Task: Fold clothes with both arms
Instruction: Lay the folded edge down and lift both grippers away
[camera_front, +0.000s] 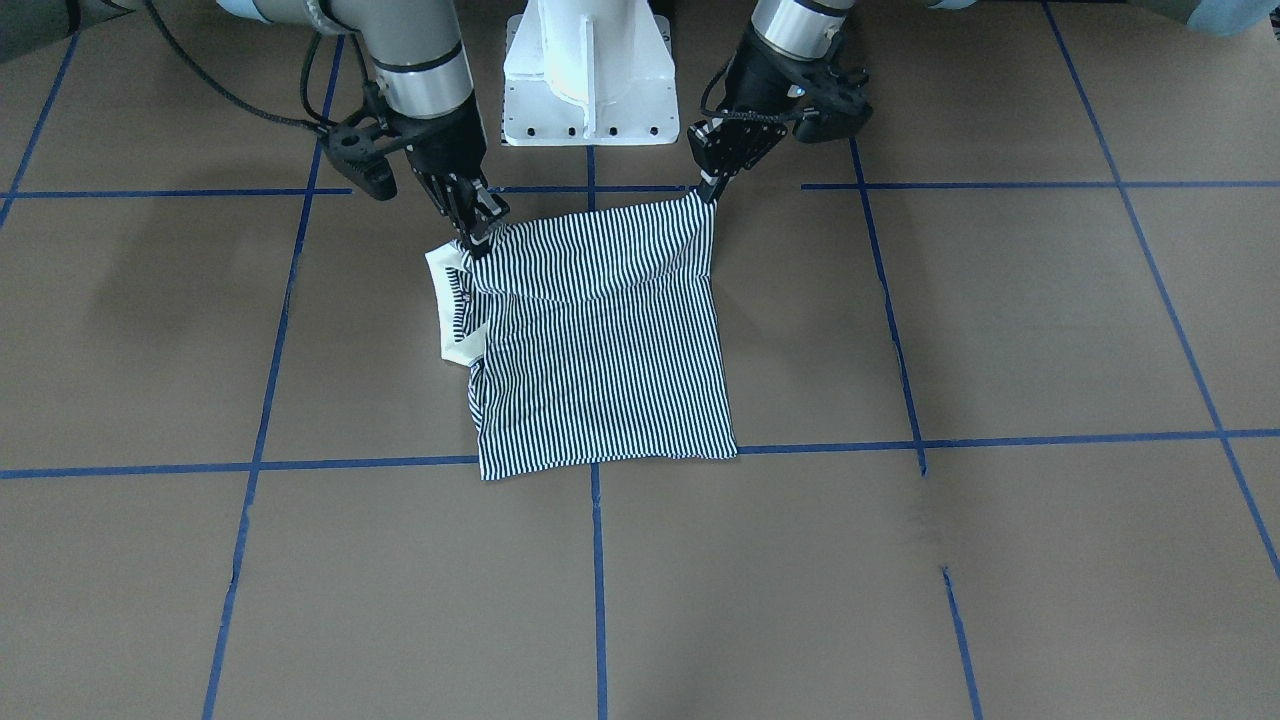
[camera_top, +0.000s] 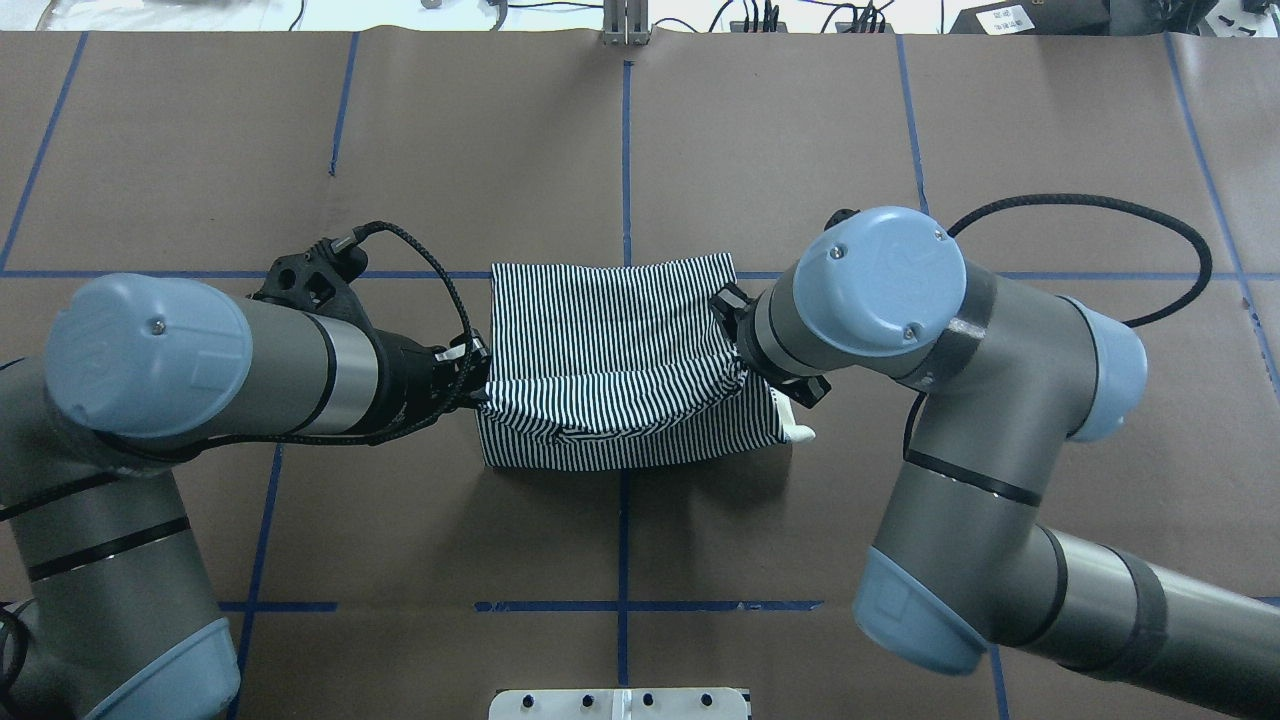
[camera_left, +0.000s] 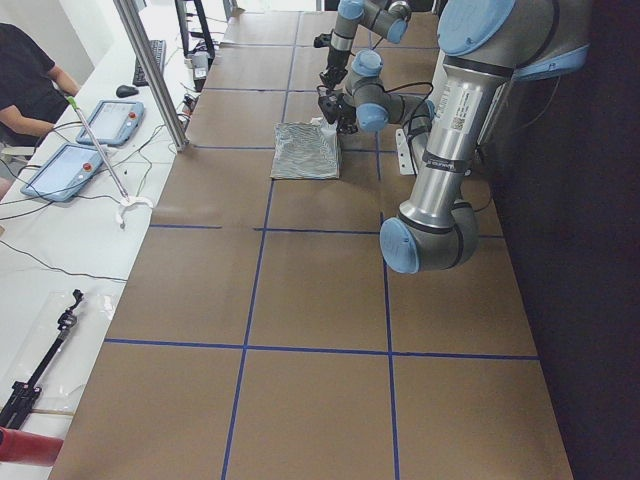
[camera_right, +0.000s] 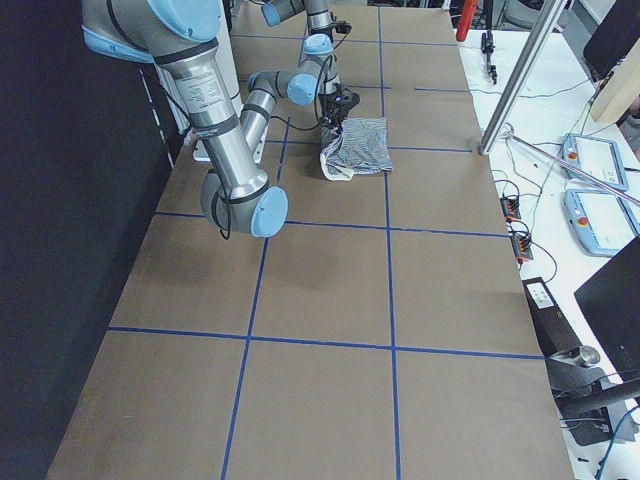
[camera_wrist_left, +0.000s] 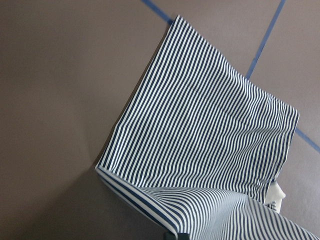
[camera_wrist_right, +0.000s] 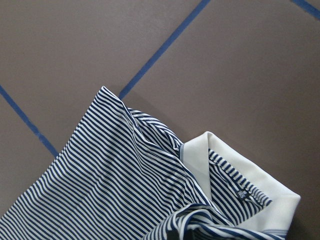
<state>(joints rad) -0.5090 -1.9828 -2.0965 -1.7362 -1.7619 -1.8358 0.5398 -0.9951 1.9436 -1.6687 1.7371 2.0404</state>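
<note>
**Both grippers hold the shirt's near edge, ready for the fold**

Closest to the base (camera_front: 590, 70), the two grippers pinch the near edge of the shirt (camera_front: 600, 350) and hold it a little above the table (camera_front: 1000, 560). The left gripper (camera_front: 712, 190) is clenched on one near corner. The right gripper (camera_front: 478, 232) is clenched on the other corner, just beside the cream collar (camera_front: 445, 300). Between them the striped edge sags slightly, so the cloth is not fully tight.

Further out, the shirt lies flat as a rough rectangle in the middle of the table. Its far edge rests along a line of blue tape (camera_front: 350, 463).

I judge that the step in hand is to carry the held edge forward and lay it on the far edge, which halves the shirt. To do it well, both arms should first pull a little apart to remove the sag. Then they should travel at the same height and speed, so the edge is straight. The collar sticks out on the right side and may unfold, so that side needs a gentle move. Release only when the held corners lie over the far corners.
</note>
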